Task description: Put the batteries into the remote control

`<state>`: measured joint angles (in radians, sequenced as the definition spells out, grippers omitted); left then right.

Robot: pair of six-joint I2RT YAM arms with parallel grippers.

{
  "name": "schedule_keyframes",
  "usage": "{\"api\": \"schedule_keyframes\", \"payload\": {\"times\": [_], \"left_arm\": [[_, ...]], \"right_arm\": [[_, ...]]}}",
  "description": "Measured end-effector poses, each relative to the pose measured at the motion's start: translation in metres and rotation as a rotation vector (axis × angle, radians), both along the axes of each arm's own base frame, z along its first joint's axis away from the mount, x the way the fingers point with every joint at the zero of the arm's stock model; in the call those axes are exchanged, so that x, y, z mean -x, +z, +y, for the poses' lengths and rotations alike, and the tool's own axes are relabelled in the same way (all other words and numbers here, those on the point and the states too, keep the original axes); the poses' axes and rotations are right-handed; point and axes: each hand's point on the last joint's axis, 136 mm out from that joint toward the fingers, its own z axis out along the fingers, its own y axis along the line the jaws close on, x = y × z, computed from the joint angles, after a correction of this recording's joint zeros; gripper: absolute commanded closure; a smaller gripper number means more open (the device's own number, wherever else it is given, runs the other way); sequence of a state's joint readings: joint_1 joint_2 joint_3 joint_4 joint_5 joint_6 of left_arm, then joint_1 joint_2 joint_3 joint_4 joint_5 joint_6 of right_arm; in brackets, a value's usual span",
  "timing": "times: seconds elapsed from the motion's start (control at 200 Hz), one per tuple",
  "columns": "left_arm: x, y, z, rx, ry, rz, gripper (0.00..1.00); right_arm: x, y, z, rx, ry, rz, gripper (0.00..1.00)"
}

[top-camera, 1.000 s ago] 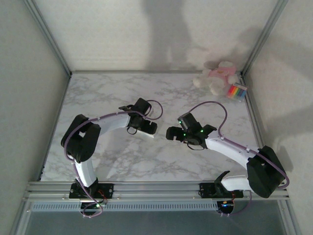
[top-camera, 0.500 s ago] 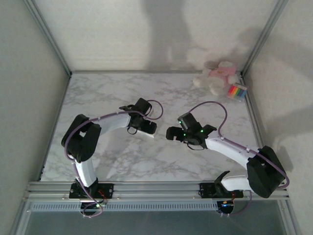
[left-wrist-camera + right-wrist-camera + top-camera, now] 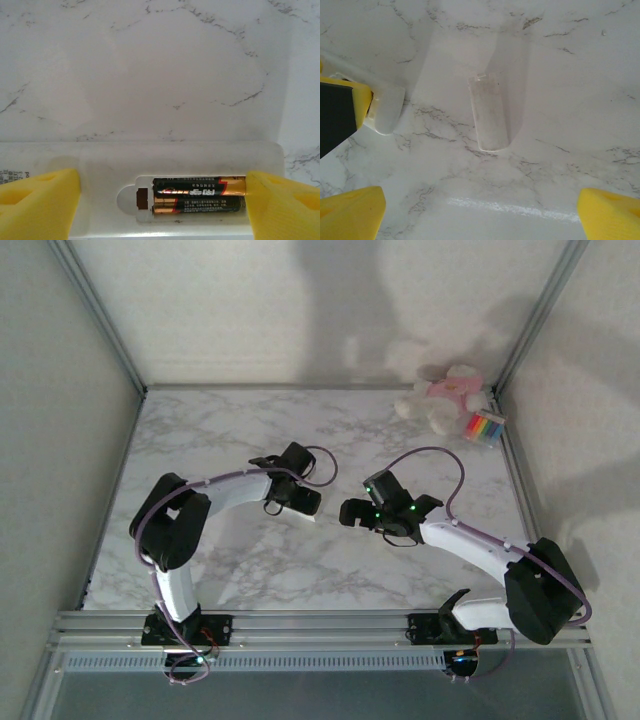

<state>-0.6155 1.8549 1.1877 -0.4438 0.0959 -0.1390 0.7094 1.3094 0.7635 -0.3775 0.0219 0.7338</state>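
- From above, my left hand point(image 3: 304, 500) sits at the middle of the marble table point(image 3: 220, 430), low over the remote control point(image 3: 306, 518), of which a white end shows just under it.
- My right hand point(image 3: 349, 512) is just to the right of it, pointing towards it, a small gap between the two.
- In the upper right corner of the table lie a pink and white plush toy point(image 3: 445, 398) and a striped pack point(image 3: 485, 427), well apart from both hands.
- In the left wrist view, my left hand point(image 3: 162, 202) is spread wide, its yellow fingertips point(image 3: 37, 200) in the lower corners, over the remote control point(image 3: 100, 162) lying across the bottom.
- Its compartment is open, and the batteries point(image 3: 200, 192) lie in it side by side, black and gold.
- In the right wrist view, my right hand point(image 3: 480, 215) is spread wide and holds nothing.
- A pale battery cover point(image 3: 488, 112) lies flat on the table point(image 3: 570, 75) at centre frame.
- The remote control's rounded end point(image 3: 386, 107) shows at the left edge, beside my left hand's yellow finger point(image 3: 362, 100).
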Motion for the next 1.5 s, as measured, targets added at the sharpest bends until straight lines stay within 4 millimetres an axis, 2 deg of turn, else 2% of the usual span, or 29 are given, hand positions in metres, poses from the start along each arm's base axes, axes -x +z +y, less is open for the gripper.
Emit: {"api": "schedule_keyframes", "payload": {"times": [0.416,0.671,0.956,1.077,1.252,1.412,1.497], "left_arm": [[-0.0002,-0.0021,-0.0026,-0.048,0.012,-0.022,0.17],[-0.0003,-0.0018,-0.0026,-0.04,0.026,-0.018,0.07],[-0.0012,-0.0007,-0.0013,0.004,0.034,0.012,0.06],[-0.0011,0.0017,-0.0028,0.031,0.033,0.022,0.0],[-0.0002,0.0032,-0.0041,0.06,0.033,0.038,0.02],[-0.0018,0.0031,-0.0012,0.071,0.043,0.041,0.1],[-0.0032,0.0035,0.0009,0.084,0.051,0.045,0.11]], "right_arm": [[0.0001,-0.0001,-0.0001,0.0,0.0,0.0,0.01],[0.0,0.0,0.0,0.0,0.0,0.0,0.01],[0.0001,-0.001,0.0,0.002,0.0,0.003,0.01],[0.0002,-0.0012,-0.0001,0.002,0.0,0.003,0.01],[0.0003,-0.0014,-0.0001,0.002,0.0,0.004,0.01],[0.0003,-0.0014,-0.0001,0.002,0.0,0.004,0.01],[0.0003,-0.0014,-0.0001,0.002,0.0,0.004,0.01]]}}
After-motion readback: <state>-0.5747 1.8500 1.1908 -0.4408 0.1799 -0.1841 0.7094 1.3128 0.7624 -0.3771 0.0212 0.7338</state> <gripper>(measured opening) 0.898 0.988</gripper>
